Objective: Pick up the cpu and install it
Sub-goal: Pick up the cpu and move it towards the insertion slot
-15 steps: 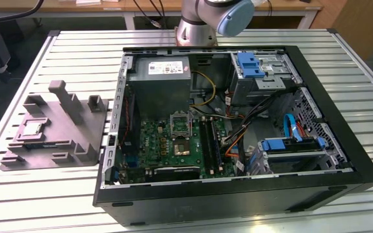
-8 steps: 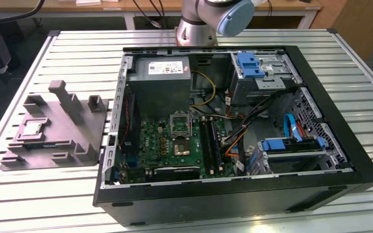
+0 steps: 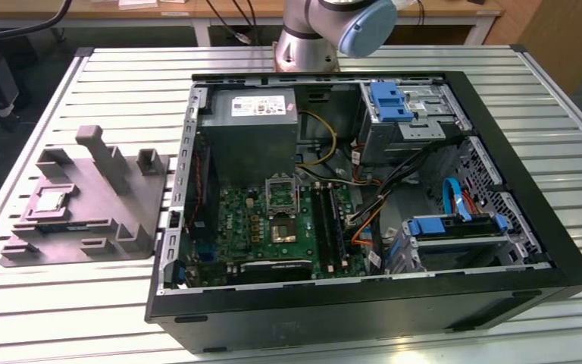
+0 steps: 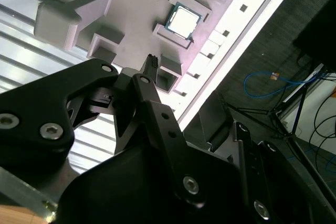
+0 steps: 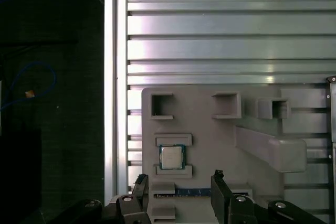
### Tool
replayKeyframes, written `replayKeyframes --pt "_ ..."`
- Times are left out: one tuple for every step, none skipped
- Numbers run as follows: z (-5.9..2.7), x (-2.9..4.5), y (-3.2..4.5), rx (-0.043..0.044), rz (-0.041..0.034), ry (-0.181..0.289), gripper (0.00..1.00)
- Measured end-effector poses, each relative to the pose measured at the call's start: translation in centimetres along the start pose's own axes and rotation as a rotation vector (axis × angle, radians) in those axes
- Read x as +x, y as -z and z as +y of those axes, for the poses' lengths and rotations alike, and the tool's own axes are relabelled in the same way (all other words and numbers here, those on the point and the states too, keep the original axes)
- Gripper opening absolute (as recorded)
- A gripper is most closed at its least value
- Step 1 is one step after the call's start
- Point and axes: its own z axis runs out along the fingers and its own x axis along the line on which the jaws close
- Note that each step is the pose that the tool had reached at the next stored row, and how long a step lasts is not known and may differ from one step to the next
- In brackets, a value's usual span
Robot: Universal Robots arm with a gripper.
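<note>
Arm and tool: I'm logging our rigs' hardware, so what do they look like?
The arm is a silver-grey metal tube with a rounded pale blue joint cap. The tool is matte black, built of flat angular links held by silver socket-head screws, with two slim fingers ending in small ridged tips.

In the exterior view the arm (image 3: 321,30) is cut off by the picture's upper edge. In the first wrist view the gripper (image 5: 178,179) is cut off by the picture's edge just behind its spread fingertips. One finger (image 5: 219,187) covers an end of the memory stick (image 5: 191,192) on the grey tray (image 5: 210,129). In the second wrist view the gripper's black body hides part of the tray.
</note>
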Motion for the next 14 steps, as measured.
replayKeyframes --pt "0.0 0.0 -0.02 0.0 0.0 0.0 0.59" --pt "0.0 0.0 -0.04 0.0 0.0 0.0 0.59" --pt "0.0 0.0 -0.06 0.0 0.0 0.0 0.59" --pt "0.0 0.0 -0.08 0.0 0.0 0.0 0.59" --pt "0.0 0.0 -0.09 0.0 0.0 0.0 0.59" --pt "-0.01 0.0 -0.11 0.0001 0.0 0.0 0.59" --pt "-0.01 0.0 -0.13 0.0 0.0001 0.0 0.59" --pt "-0.01 0.0 -0.15 0.0 0.0 0.0 0.59" --pt "-0.01 0.0 -0.16 0.0 0.0 0.0 0.59" --pt "-0.01 0.0 -0.19 0.0 0.0001 0.0 0.59" --pt "-0.01 0.0 -0.23 0.0 0.0001 0.0 0.59" --pt "-0.01 0.0 -0.25 0.0 0.0 0.0 0.59" --pt "-0.01 0.0 -0.26 0.0 0.0 0.0 0.59" --pt "-0.01 0.0 -0.28 0.0 0.0 0.0 0.59"
